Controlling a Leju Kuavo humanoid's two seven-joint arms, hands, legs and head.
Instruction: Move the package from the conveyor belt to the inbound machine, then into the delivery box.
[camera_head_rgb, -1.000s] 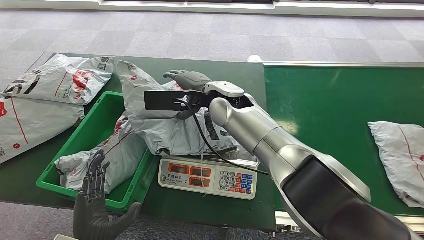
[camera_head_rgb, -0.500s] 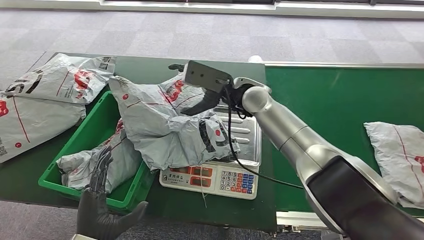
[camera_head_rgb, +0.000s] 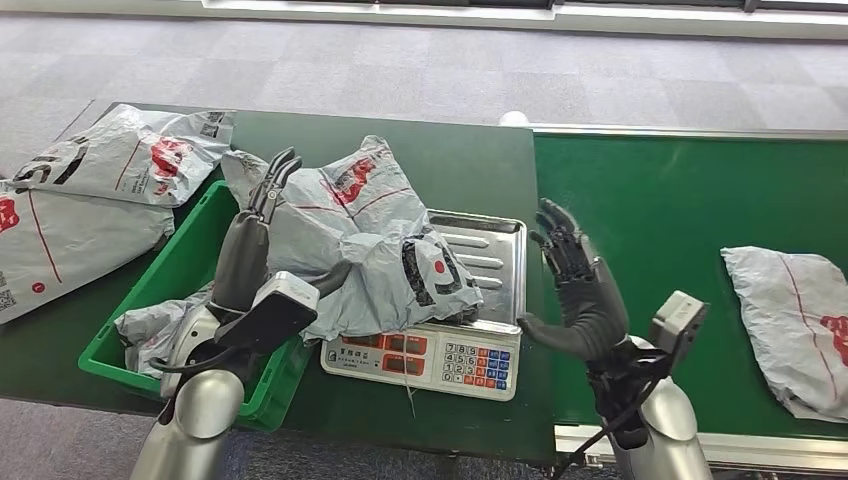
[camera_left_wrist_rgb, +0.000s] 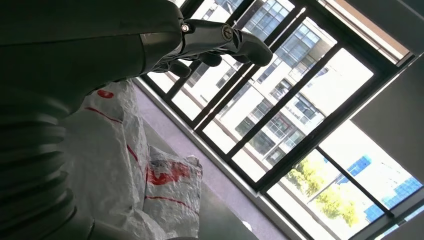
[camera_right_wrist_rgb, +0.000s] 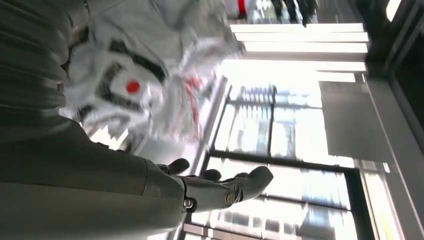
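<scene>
Grey crumpled plastic mailer package (camera_head_rgb: 370, 250) lies between both robot hands, soft, light, slippery. Left robot hand (camera_head_rgb: 250, 250) touches it, fingers spread; right robot hand (camera_head_rgb: 575, 285) is apart, empty. Better gripped at a bunched fold.

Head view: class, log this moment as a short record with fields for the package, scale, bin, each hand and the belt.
package: grey package lying on the scale, one end draped over the bin rim
scale: scale, keypad facing the robot
bin: green bin, another bag inside
left hand: left hand open, against the package
right hand: right hand open, beside the scale
belt: conveyor belt, one bag waiting
</scene>
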